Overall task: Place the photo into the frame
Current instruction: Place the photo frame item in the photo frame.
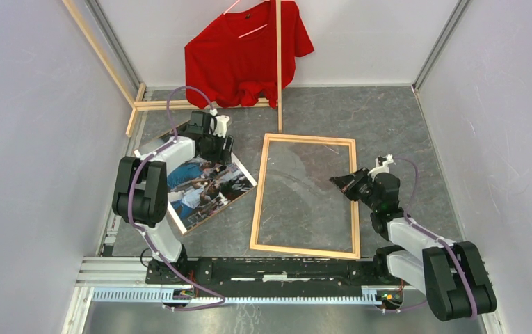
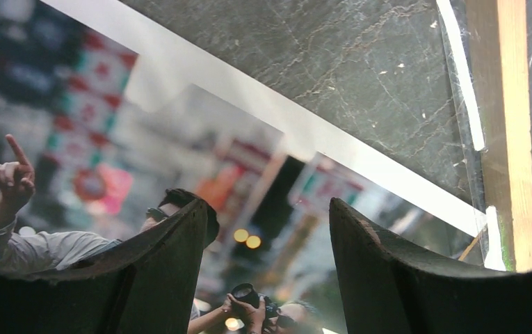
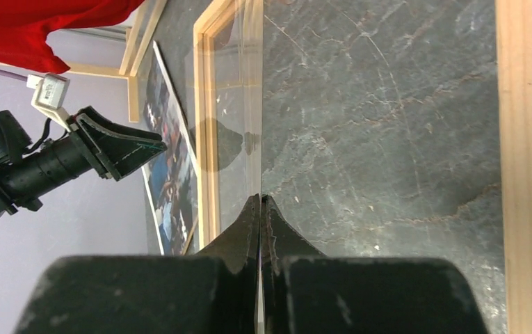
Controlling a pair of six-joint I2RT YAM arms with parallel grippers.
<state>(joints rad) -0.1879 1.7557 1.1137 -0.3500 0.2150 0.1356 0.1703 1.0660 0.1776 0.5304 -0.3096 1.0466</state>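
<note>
Photo (image 1: 207,188) lies flat below my left gripper (image 2: 268,205), jaws wide: light, glossy, bendy and slick, I judge, so I'd pinch its white border gently; my right gripper (image 3: 261,198) is closed

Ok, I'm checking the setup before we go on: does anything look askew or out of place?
The photo lies skewed, not square with the frame. The right gripper seems to pinch the clear pane, tipped up out of the frame. A red shirt hangs at the back, unrelated to framing.
</note>
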